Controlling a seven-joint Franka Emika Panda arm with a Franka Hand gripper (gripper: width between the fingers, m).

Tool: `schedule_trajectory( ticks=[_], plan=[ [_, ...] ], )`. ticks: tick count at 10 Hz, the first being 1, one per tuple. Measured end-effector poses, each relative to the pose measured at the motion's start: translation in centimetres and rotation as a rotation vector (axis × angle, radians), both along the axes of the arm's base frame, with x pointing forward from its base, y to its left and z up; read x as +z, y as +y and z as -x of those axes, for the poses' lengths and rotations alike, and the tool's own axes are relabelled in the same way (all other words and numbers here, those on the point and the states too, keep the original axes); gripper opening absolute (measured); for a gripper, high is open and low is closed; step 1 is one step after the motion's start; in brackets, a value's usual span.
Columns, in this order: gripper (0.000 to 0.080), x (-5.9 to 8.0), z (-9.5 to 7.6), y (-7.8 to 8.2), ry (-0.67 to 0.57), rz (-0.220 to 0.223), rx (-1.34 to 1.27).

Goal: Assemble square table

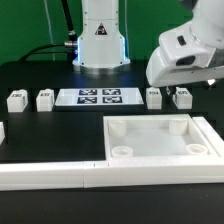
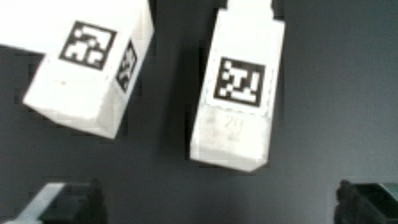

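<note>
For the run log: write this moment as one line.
hand: open, empty, above two small white tagged block legs | large white plastic square tray top: on table, no legs fitted

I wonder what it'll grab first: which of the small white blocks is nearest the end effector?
The leg farthest to the exterior view's right: the open end effector hangs right over it, while the other legs lie off to the side.

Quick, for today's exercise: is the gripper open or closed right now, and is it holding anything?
Gripper: open, fingers spread wide, holding nothing.
</note>
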State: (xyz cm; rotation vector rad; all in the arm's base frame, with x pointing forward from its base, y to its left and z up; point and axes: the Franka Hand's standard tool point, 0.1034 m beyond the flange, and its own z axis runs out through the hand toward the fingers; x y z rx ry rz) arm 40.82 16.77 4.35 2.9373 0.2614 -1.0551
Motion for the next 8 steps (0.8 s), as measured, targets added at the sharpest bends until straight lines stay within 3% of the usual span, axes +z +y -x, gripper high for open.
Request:
schedule_trajectory(
  ticks=[1,3,6,8],
  plan=[
    [0.0649,-0.2,0.6,0.5,0.099,0.045,-0.012],
    [0.0649,-1.2,0.4,0.8,0.167,0.05,-0.01],
    [0.0649,-1.2,0.4,0.8,0.162,0.047,-0.008],
    [0.0649,-2.1,1.9,0.9,0.183,0.064,-0.006]
  ],
)
